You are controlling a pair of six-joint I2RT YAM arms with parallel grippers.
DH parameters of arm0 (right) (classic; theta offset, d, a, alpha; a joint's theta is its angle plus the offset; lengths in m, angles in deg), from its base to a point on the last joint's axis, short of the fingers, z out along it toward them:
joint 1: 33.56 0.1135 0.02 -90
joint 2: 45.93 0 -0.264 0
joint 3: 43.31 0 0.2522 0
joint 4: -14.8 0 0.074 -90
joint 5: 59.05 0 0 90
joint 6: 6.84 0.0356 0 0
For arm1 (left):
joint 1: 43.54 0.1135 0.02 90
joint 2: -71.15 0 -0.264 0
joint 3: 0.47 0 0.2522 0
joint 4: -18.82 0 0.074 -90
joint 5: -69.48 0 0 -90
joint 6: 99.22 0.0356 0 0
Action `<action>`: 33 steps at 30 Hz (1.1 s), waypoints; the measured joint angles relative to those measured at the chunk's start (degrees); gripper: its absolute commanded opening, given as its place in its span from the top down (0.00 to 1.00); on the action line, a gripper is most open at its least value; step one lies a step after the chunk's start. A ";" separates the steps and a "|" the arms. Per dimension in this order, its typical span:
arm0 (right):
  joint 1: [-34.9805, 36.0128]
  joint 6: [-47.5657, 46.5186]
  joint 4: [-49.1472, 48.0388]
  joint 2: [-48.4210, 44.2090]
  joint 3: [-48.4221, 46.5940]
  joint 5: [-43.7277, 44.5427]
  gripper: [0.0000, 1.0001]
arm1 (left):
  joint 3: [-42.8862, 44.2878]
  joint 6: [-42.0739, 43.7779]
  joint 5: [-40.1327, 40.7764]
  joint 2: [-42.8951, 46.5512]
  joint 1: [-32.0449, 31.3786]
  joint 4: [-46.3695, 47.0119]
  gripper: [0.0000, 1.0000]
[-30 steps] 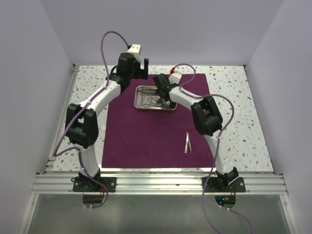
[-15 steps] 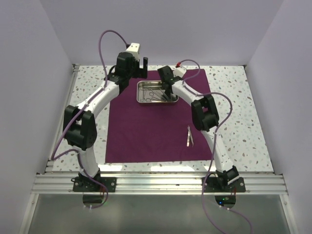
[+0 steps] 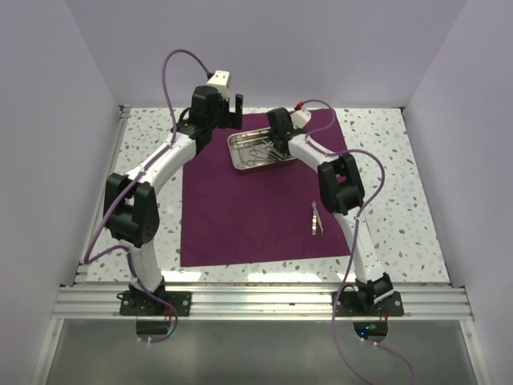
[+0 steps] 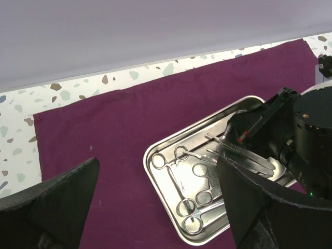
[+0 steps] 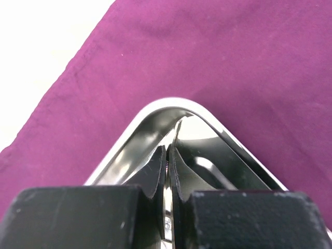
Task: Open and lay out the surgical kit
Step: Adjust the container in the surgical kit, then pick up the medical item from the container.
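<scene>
The dark purple cloth (image 3: 248,216) lies spread flat on the table. At its far end rests the steel tray (image 3: 238,159), holding ringed scissors and forceps (image 4: 194,207). My right gripper (image 3: 276,144) reaches down into the tray's far corner (image 5: 171,102) and is shut on a thin silver instrument (image 5: 178,129) standing edge-on between its fingers. My left gripper (image 3: 232,108) hangs open above the cloth's back edge, just left of the tray, with nothing in it. One pair of tweezers (image 3: 314,220) lies on the cloth at the right.
Speckled tabletop (image 3: 393,200) borders the cloth on both sides, with white walls enclosing the table. An aluminium rail (image 3: 256,301) runs along the near edge by the arm bases.
My right gripper has closed on the thin instrument in the tray. The tray has turned slightly and shifted, and the cloth with its tweezers has slid a little to the right.
</scene>
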 measured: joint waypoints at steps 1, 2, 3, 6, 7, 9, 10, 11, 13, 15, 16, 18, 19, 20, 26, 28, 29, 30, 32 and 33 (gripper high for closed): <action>0.00 -0.28 -1.20 -1.01 1.81 -0.13 1.00 | 0.00 0.00 0.00 0.00 0.00 0.00 0.01; 0.04 -0.57 -2.05 -1.90 3.50 -0.24 1.00 | 0.00 0.00 0.00 0.00 0.00 0.00 0.01; 0.13 -1.07 -2.84 -3.30 5.70 -0.24 1.00 | 0.00 0.00 0.00 0.00 0.00 0.00 0.01; 0.55 -2.34 -4.74 -8.15 12.39 -0.09 1.00 | 0.00 -0.02 -0.02 0.00 0.00 -0.02 0.00; 0.72 -2.69 -5.29 -9.81 14.34 0.02 1.00 | 0.00 -0.02 -0.04 0.00 0.00 0.00 0.01; 1.38 -3.37 -6.60 -13.40 17.77 0.39 1.00 | 0.00 -0.02 -0.04 0.00 0.00 -0.02 0.01; 1.79 -3.76 -7.43 -15.21 19.28 0.55 1.00 | 0.00 -0.02 -0.04 0.00 0.00 -0.02 0.00; 2.25 -4.17 -8.11 -17.09 20.61 0.70 1.00 | 0.00 -0.02 -0.04 0.00 0.00 -0.02 0.01; 3.28 -4.90 -9.42 -20.24 22.38 1.09 1.00 | 0.00 -0.02 -0.04 0.00 0.00 -0.02 0.01; 4.48 -5.88 -11.21 -23.43 23.78 2.08 1.00 | 0.00 -0.02 -0.07 0.00 0.00 -0.02 0.01; 5.01 -6.38 -12.04 -24.92 24.46 2.36 1.00 | 0.00 -0.02 -0.07 0.00 0.00 -0.02 0.01; 6.12 -7.69 -13.40 -28.02 26.21 3.48 1.00 | 0.00 -0.02 -0.07 0.00 0.00 -0.02 0.00; 6.58 -8.44 -14.08 -29.35 27.04 3.87 1.00 | 0.00 -0.02 -0.09 0.00 0.00 -0.02 0.01; 6.86 -9.07 -14.38 -30.25 27.45 4.15 1.00 | 0.00 -0.02 -0.11 0.00 0.00 -0.02 0.01; 6.40 -14.71 -9.53 -26.67 17.62 2.95 0.28 | 0.00 -0.02 -0.37 0.00 0.00 -0.02 0.01; 5.99 -16.76 -6.95 -22.21 11.13 1.73 0.28 | 0.00 -0.02 -0.42 0.00 0.00 -0.02 0.01; 5.77 -17.59 -5.57 -19.80 8.00 1.36 0.28 | 0.00 -0.02 -0.42 0.00 0.00 -0.02 0.01; 5.64 -18.25 -4.55 -18.03 5.86 0.94 0.29 | 0.00 -0.02 -0.42 0.00 0.00 -0.02 0.01; 5.31 -19.74 -1.49 -14.05 1.99 -0.17 0.33 | 0.00 -0.02 -0.42 0.00 0.00 -0.02 0.01; 5.20 -20.39 0.00 -12.31 0.50 -0.66 0.36 | 0.00 -0.02 -0.42 0.00 0.00 0.00 0.01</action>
